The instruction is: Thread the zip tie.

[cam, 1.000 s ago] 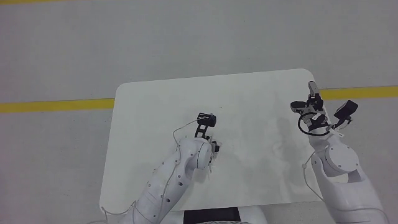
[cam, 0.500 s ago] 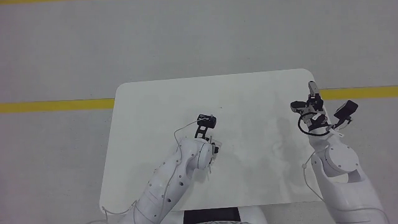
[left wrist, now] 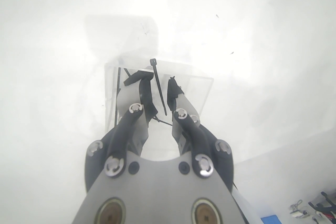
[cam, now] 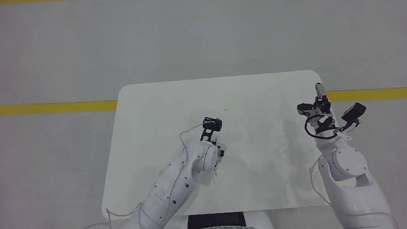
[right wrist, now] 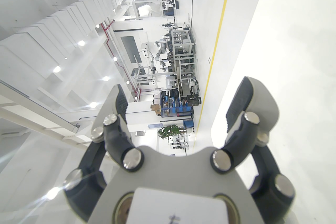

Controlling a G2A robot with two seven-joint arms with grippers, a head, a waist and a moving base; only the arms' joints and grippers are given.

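Note:
A black zip tie (left wrist: 159,88) lies in a shallow clear plastic box (left wrist: 202,93) on the white table (cam: 159,108). Its head points away from my wrist. My left gripper (left wrist: 157,83) hangs over the box, open. Its black-taped fingertips (left wrist: 145,93) stand on either side of the tie, with a gap on each side. In the top view the left gripper (cam: 211,126) is near the table's middle. My right gripper (cam: 321,102) is held up at the table's right edge. It is open (right wrist: 182,89) with nothing between its pads.
More black zip ties (left wrist: 117,93) lie along the box's wall and under the fingers. Yellow floor lines (cam: 57,108) run past the table.
The left arm has shifted slightly, with its gripper staying over the box. The right arm has not moved.

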